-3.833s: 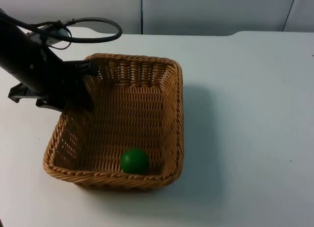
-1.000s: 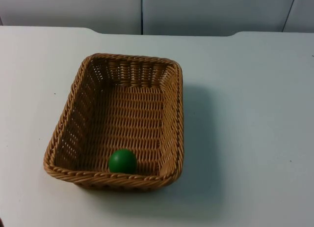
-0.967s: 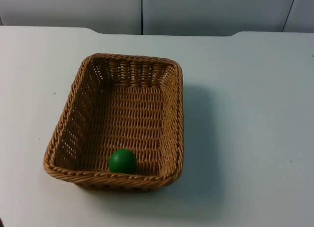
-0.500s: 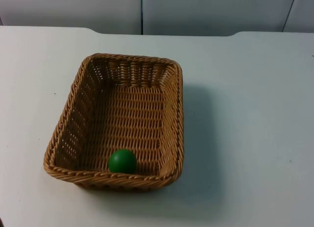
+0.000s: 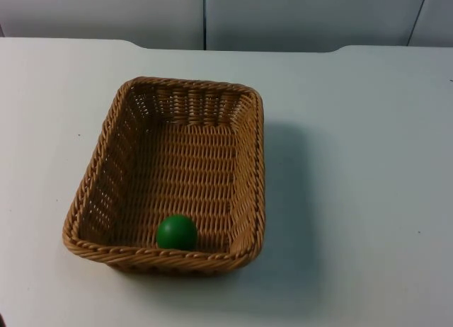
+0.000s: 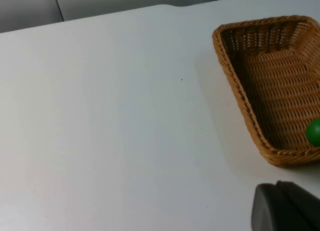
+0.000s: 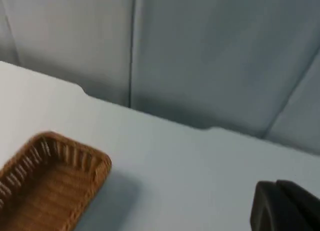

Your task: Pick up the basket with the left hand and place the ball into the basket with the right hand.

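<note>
Ball [image 5: 176, 232] sits inside basket [image 5: 170, 173], basket flat on counter [image 5: 354, 164]; task looks done. Left pincer [image 6: 287, 207] and right pincer [image 7: 285, 206] hang well clear; both are shut on nothing. Next calls for nothing more.

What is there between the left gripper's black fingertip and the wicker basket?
Bare white table and nothing more, as the left wrist view shows. The left gripper's fingertip is apart from the basket, with the green ball inside it.

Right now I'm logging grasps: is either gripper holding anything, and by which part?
Nothing is held. The basket sits on the table with the ball inside, no gripper touching it.
</note>
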Motion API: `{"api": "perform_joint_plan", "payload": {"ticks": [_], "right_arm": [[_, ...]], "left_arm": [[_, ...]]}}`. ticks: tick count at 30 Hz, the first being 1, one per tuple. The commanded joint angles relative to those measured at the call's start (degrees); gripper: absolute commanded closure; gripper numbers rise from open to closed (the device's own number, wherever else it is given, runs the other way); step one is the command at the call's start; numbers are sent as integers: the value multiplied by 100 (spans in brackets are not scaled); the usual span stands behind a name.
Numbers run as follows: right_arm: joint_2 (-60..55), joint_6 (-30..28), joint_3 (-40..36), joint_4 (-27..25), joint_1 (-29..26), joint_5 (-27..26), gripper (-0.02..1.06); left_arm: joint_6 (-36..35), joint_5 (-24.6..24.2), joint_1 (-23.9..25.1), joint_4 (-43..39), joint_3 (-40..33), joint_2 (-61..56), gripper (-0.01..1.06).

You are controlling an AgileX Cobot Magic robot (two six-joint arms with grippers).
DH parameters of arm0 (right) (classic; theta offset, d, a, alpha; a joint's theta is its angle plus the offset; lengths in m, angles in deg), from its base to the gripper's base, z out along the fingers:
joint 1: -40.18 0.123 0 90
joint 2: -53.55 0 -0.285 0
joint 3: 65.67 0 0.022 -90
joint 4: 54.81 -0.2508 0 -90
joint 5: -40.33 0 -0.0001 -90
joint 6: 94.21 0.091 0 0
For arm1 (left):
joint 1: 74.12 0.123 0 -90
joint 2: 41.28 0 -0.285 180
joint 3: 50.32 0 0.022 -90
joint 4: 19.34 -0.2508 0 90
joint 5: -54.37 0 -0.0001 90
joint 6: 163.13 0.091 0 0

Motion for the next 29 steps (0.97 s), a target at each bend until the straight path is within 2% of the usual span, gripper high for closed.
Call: {"api": "perform_joint_plan", "payload": {"ticks": [1, 2, 3, 5, 6, 7, 8, 10, 11, 13, 15, 18, 20, 24, 29], "right_arm": [[555, -50, -733, -406, -489, 8, 105], [1196, -170, -1591, -647, -1100, 8, 105], [1409, -182, -1877, -689, -1296, 8, 105], [2216, -319, -2913, -968, -1899, 8, 105], [2216, -319, -2913, -968, -1899, 8, 105], [2870, -459, -3739, -1248, -2251, 8, 105], [3216, -562, -4261, -1500, -2408, 8, 105], [3932, -1158, -5112, -2238, -2703, 8, 105], [3932, -1158, -5112, -2238, -2703, 8, 105], [4394, -1739, -5750, -2918, -2906, -189, 105], [4651, -2026, -6171, -3301, -3046, -341, 105], [4768, -2123, -6254, -3218, -3061, -586, 105], [4837, -2103, -6254, -2840, -3061, -564, 105], [5086, -2060, -6267, -2446, -3061, -578, 105], [5577, -2060, -6319, -2429, -3061, -649, 105]], "left_arm": [[-24, 85, 0, -1, -11, -27, 105], [-24, 85, 0, -1, -11, -27, 105], [-24, 85, 0, -1, -11, -27, 105], [-24, 85, 0, -1, -11, -27, 105], [-24, 85, 0, -1, -11, -27, 105], [-24, 85, 0, -1, -11, -27, 105], [-24, 85, 0, -1, -11, -27, 105], [-24, 85, 0, -1, -11, -27, 105], [-24, 85, 0, -1, -11, -27, 105], [-24, 85, 0, -1, -11, -27, 105], [-24, 85, 0, -1, -11, -27, 105], [-24, 85, 0, -1, -11, -27, 105], [-24, 85, 0, -1, -11, -27, 105], [-24, 85, 0, -1, -11, -27, 105], [-24, 85, 0, -1, -11, -27, 105]]}}
